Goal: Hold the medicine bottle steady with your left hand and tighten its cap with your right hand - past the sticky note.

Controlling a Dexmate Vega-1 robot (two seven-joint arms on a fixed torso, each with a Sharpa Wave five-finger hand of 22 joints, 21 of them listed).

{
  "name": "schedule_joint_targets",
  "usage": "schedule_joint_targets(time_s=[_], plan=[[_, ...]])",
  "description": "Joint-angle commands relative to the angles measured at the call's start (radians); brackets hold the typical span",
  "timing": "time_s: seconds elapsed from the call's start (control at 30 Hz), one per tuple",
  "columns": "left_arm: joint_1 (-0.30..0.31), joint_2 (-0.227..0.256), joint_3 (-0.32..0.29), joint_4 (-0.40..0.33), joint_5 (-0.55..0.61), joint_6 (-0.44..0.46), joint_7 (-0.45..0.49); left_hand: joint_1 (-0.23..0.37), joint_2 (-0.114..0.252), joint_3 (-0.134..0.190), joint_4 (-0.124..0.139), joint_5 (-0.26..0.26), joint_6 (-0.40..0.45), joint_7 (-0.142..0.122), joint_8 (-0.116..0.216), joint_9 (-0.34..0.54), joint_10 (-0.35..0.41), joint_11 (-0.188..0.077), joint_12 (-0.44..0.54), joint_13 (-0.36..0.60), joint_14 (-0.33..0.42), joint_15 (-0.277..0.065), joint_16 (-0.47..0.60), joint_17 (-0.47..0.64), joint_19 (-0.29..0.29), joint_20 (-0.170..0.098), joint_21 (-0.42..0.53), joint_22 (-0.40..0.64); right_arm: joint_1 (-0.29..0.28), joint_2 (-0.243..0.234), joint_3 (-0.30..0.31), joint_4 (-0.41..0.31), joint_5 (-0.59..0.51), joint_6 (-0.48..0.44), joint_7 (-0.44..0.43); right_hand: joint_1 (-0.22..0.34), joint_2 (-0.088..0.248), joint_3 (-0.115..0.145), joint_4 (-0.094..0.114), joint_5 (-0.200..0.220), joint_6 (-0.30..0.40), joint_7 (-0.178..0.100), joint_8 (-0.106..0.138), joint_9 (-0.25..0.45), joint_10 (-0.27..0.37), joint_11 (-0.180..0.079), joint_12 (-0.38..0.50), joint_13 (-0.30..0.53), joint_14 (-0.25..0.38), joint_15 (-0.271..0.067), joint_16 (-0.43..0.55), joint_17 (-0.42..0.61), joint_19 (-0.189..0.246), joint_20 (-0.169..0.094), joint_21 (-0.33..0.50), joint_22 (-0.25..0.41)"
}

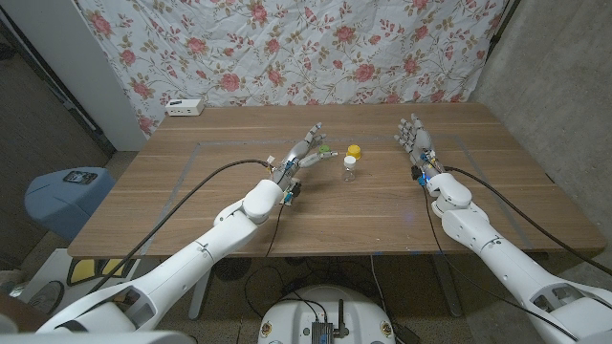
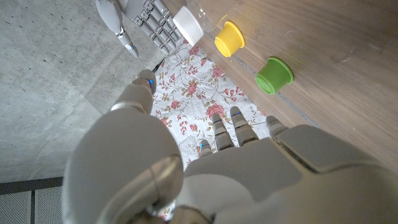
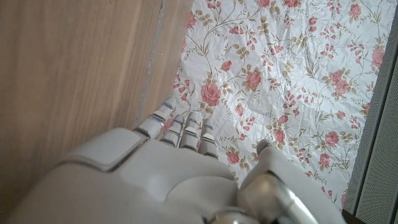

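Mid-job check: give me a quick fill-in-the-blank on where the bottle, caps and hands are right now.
1. The clear medicine bottle wears a ____ cap.
2. The loose cap behind the bottle is ____.
3. The green cap lies nearest the ____ hand.
4. The right hand holds ____.

Missing words: white; yellow; left; nothing

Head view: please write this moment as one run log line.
left robot hand: open, beside bottle | right robot hand: open, apart | bottle: upright, white cap on, unheld | tightening: not started
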Motion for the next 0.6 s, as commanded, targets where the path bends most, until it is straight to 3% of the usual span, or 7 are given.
schedule_joint_targets(time_s=[0.03, 0.17, 0.3, 0.6], plan=[[0.007, -0.018, 0.019, 0.005, 0.075, 0.002, 0.058, 0.015, 0.003, -0.009, 0.003, 0.002, -0.070, -0.009, 0.004, 0.004, 0.023, -0.003, 0.010, 0.000, 0.020, -0.071, 0.006, 0.002, 0.000, -0.015, 0.001, 0.000, 0.005, 0.010, -0.004, 0.015, -0.002, 0.001, -0.006, -0.007, 0.016, 0.005, 0.003, 0.004, -0.001, -0.001, 0.003, 0.003, 0.005, -0.002, 0.003, 0.003, 0.007, -0.021, 0.002, 0.003, 0.003, -0.066, 0.006, 0.004], [0.006, -0.023, 0.021, 0.012, 0.075, -0.001, 0.056, 0.019, 0.007, -0.016, 0.006, 0.000, -0.062, -0.007, 0.004, 0.004, 0.039, 0.003, 0.011, 0.000, 0.036, -0.073, 0.006, 0.001, 0.014, -0.017, 0.004, 0.000, 0.003, 0.012, -0.004, 0.017, -0.003, 0.003, -0.010, -0.008, 0.015, 0.004, 0.003, 0.004, -0.001, -0.001, 0.002, 0.003, 0.004, -0.003, 0.002, 0.003, 0.007, -0.022, 0.002, 0.003, 0.002, -0.066, 0.006, 0.004], [0.004, -0.023, 0.025, 0.014, 0.083, 0.009, 0.054, 0.024, 0.014, -0.025, 0.010, -0.002, -0.049, 0.001, 0.004, 0.004, 0.055, 0.003, 0.008, -0.001, 0.056, -0.075, 0.005, 0.001, 0.038, -0.002, 0.008, -0.001, 0.003, 0.015, -0.005, 0.021, -0.004, 0.004, -0.013, -0.008, 0.015, 0.004, 0.003, 0.005, 0.000, -0.003, 0.002, 0.003, 0.005, -0.001, 0.002, 0.003, 0.007, -0.021, 0.002, 0.003, 0.002, -0.065, 0.006, 0.004], [-0.005, -0.031, 0.038, 0.038, 0.114, 0.011, 0.071, 0.033, 0.017, -0.035, 0.009, -0.005, -0.045, 0.017, 0.002, 0.004, 0.063, 0.000, 0.004, -0.001, 0.065, -0.076, 0.001, 0.001, 0.048, -0.015, 0.006, -0.001, 0.007, 0.019, -0.006, 0.029, -0.009, 0.009, -0.020, -0.009, 0.014, 0.003, 0.003, 0.005, 0.001, -0.007, 0.003, 0.003, 0.007, 0.002, 0.002, 0.004, 0.008, -0.022, 0.002, 0.003, 0.000, -0.064, 0.005, 0.004]])
